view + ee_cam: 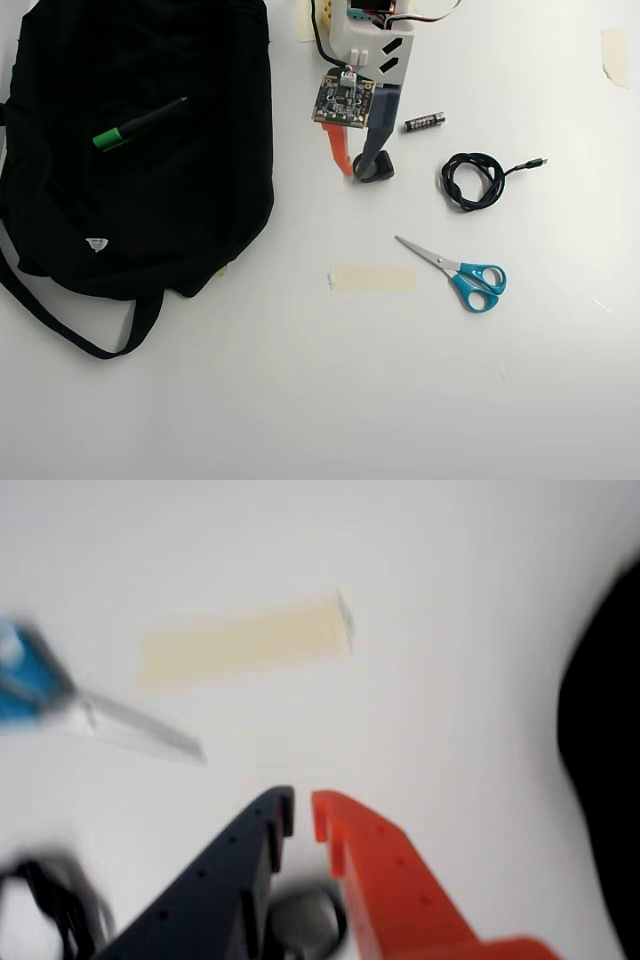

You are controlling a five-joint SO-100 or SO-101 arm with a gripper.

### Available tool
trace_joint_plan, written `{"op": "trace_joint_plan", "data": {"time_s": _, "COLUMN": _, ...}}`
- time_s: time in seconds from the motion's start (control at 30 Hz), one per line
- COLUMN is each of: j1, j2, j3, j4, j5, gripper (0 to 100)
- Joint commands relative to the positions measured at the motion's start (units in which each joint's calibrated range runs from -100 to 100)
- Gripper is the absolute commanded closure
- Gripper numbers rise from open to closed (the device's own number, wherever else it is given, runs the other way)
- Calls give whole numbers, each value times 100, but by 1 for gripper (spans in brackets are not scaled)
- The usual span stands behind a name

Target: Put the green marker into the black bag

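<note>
Jaws stand nearly closed and empty, one dark, one orange, a thin gap between their tips (302, 815). Only the overhead view shows the green marker (138, 124), lying on the black bag (200, 200) at ten o'clock of the counter (300, 400); scissors (460, 275) lie at four o'clock.

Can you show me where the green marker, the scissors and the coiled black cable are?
green marker (140, 124), overhead view, middle of its dark barrel, lying on the black bag.
scissors (478, 284), overhead view, on the blue handles.
coiled cable (470, 180), overhead view, on the coil's loop.
</note>
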Motion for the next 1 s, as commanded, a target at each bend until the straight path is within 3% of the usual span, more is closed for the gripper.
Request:
{"op": "trace_joint_plan", "data": {"time_s": 0.0, "j1": -1, "j2": -1264, "j3": 1130, "j4": -109, "j5": 22, "gripper": 98}}
{"op": "trace_joint_plan", "data": {"time_s": 0.27, "j1": 51, "j2": -3206, "j3": 3439, "j4": -117, "j5": 28, "gripper": 98}}
{"op": "trace_joint_plan", "data": {"time_s": 0.53, "j1": 455, "j2": -5231, "j3": 5955, "j4": -832, "j5": -9, "gripper": 98}}
{"op": "trace_joint_plan", "data": {"time_s": 0.97, "j1": 679, "j2": -6277, "j3": 5937, "j4": 1760, "j5": 28, "gripper": 98}}
